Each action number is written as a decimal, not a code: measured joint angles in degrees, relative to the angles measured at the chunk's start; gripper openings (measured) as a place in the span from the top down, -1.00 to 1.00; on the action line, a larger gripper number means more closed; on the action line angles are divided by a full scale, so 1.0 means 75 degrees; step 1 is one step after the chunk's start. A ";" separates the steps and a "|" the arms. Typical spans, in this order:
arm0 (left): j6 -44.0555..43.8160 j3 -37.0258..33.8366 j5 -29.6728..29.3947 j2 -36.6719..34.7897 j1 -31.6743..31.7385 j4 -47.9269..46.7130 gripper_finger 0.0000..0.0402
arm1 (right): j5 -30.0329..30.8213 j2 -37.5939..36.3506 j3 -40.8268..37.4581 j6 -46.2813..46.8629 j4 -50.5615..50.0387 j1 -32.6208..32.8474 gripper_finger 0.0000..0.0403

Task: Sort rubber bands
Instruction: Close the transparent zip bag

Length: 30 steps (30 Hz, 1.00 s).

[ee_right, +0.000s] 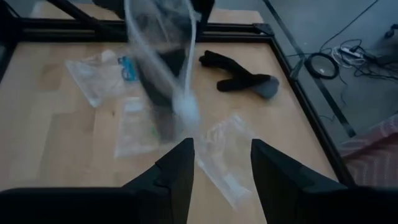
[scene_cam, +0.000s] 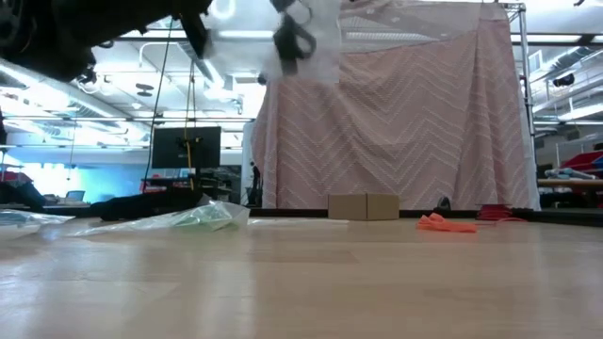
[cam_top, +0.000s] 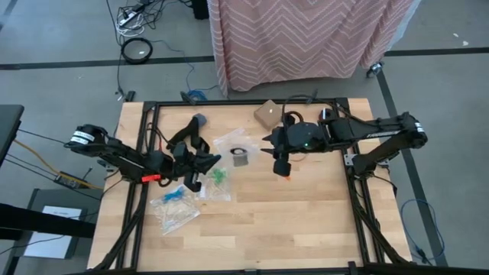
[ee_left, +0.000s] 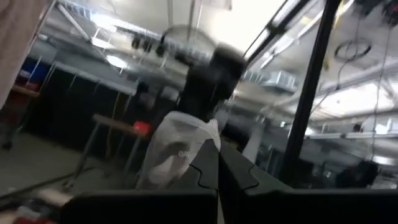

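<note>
rubber bands (cam_top: 220,176), sorted by colour
green ones bunched mid-bench; blue ones (cam_top: 173,197) nearer the front-left; orange ones (cam_top: 286,173) lie apart.

Grey floor (cam_top: 61,76) — pink chevron curtain (scene_cam: 396,122) behind, bright ceiling lights.

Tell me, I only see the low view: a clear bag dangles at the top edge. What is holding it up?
Observer: The left gripper, shut on the clear bag and pointing upward.
Operator: And the other arm?
Observer: The right gripper faces that bag with its fingers open, holding nothing.
Operator: Any more bags I'm missing?
Observer: Yes, another one holding blue rubber bands lies flat on the table, on the left arm's side.
</note>
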 joint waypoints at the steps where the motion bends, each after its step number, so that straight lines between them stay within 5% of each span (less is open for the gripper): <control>1: 0.0009 0.0045 0.0071 -0.0062 0.0000 0.0081 0.99 | 0.0000 0.0019 -0.0003 -0.0007 0.0021 -0.0001 0.28; 15: 0.0521 0.0059 0.0130 -0.0054 0.0000 -0.0125 0.99 | -0.0612 0.0016 -0.0012 -0.0219 0.0288 0.0025 0.28; 23: 0.0645 0.0059 0.0053 -0.0060 0.0073 -0.0032 0.99 | -0.0696 0.0016 -0.0012 -0.0285 -0.0624 0.0153 0.28; 30: 0.0610 0.0059 0.0052 -0.0068 0.0140 -0.0044 0.99 | -0.0620 0.0016 -0.0012 -0.0802 0.0128 0.0197 0.28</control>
